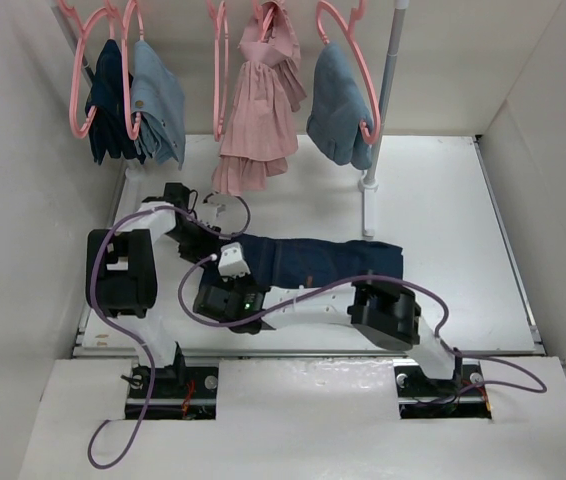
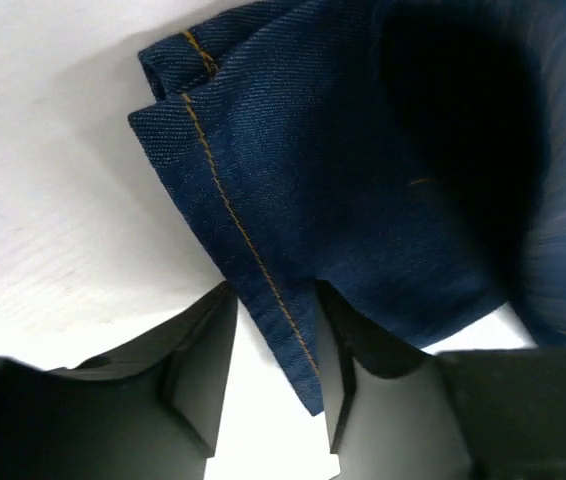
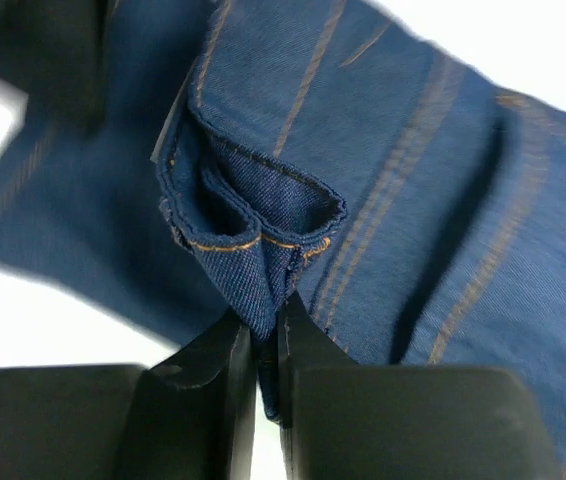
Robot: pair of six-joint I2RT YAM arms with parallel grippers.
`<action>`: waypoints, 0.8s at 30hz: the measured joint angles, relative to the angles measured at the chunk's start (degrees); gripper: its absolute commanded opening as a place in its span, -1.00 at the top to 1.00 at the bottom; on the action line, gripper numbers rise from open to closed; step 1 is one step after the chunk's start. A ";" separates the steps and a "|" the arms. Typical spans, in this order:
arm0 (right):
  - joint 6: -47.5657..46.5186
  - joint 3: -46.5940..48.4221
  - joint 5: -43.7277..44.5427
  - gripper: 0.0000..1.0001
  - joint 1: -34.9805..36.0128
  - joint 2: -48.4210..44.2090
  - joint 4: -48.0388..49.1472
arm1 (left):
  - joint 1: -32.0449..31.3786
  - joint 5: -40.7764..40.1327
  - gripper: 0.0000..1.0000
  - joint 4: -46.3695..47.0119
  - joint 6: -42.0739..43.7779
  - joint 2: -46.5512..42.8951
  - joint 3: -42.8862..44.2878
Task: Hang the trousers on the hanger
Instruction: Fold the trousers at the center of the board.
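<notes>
The dark navy trousers (image 1: 323, 260) lie flat across the middle of the table. At their left end, my left gripper (image 1: 203, 240) stands open astride a hem corner with orange stitching (image 2: 263, 290). That cloth rests against one finger (image 2: 358, 370), and bare table shows between it and the other. My right gripper (image 3: 266, 325) is shut on a bunched fold of the trousers (image 3: 253, 270); in the top view it sits at the same left end (image 1: 231, 270). A pink hanger (image 1: 219, 90) with nothing on it hangs from the rail at the back.
Other pink hangers on the rail carry a dark garment (image 1: 108, 100), a light denim one (image 1: 158, 105), a pink pleated dress (image 1: 258, 110) and another denim piece (image 1: 341, 105). The rack's pole (image 1: 388, 90) stands on a foot (image 1: 371, 190) just behind the trousers. White walls close in both sides.
</notes>
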 measured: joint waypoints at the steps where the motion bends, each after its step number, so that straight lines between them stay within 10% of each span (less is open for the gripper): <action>1: -1.66 0.00 -2.27 0.63 -0.11 0.85 0.74 | 0.50 0.04 0.24 -0.57 -0.02 0.31 0.57; 2: -3.19 0.00 -4.94 0.33 -0.20 1.53 1.60 | 1.29 -0.04 0.18 -0.87 0.00 0.63 1.09; 3: -4.61 0.00 -7.52 -0.46 -0.24 1.90 2.47 | 2.21 -0.35 0.16 -1.20 0.04 0.81 1.62; 6: -8.48 0.13 -14.95 -1.00 -0.28 2.05 5.05 | 5.44 -3.43 0.12 -1.20 0.33 0.98 2.84; 15: -17.51 2.03 -37.24 -1.00 -1.64 -4.02 6.12 | 7.13 -9.79 0.04 -1.42 1.05 -0.35 5.99; 24: -10.25 -21.07 -50.75 -1.00 -11.54 -37.42 9.68 | 7.06 -4.00 -0.35 -4.68 7.67 -13.14 5.73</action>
